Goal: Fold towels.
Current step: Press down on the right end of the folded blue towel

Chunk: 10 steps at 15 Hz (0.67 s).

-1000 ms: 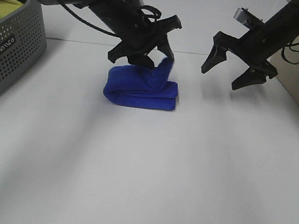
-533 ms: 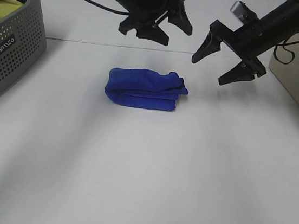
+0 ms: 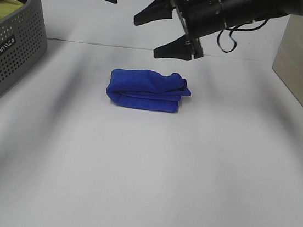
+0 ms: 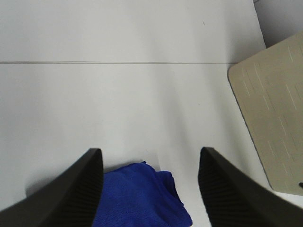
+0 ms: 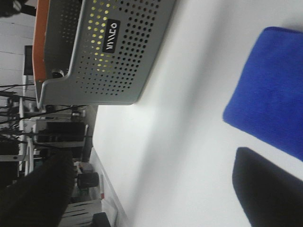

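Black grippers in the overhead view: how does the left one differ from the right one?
The left gripper sits high, partly cut off by the picture's top edge; the right gripper hangs lower, fully in view. The left gripper is off to one side of the folded blue towel; the right gripper is just behind it, across the middle. Both are open and empty.

Bright, even light washes the white table (image 3: 199,175) nearly to glare. Broad, soft grey shadows stretch across it below the fingers (image 3: 173,48). In the right wrist view the fingers are black, out-of-focus blobs; in the left, the same.
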Tool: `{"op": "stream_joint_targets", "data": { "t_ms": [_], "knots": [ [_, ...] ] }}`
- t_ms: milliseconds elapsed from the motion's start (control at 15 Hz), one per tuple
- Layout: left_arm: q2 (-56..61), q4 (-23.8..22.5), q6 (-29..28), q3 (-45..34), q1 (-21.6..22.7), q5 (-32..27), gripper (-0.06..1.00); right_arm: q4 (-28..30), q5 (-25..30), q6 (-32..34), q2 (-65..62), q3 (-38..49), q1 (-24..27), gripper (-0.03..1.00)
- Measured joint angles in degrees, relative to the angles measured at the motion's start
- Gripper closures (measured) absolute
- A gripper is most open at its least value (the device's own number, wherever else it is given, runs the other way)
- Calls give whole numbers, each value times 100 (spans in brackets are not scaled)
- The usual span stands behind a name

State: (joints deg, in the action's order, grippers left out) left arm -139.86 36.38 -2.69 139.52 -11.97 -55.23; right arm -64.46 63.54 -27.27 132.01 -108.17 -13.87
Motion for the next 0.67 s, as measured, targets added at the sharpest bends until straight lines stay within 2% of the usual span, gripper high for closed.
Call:
{"op": "stream_joint_targets", "data": {
  "t_ms": [200,667],
  "knots": [
    [0,0,-40,0,57,-74,37,-476,-143,-97,378,0,-120,12],
    [0,0,-52,0,57,-688,37,-120,-138,143,1106,0,-103,12]
  ]
}}
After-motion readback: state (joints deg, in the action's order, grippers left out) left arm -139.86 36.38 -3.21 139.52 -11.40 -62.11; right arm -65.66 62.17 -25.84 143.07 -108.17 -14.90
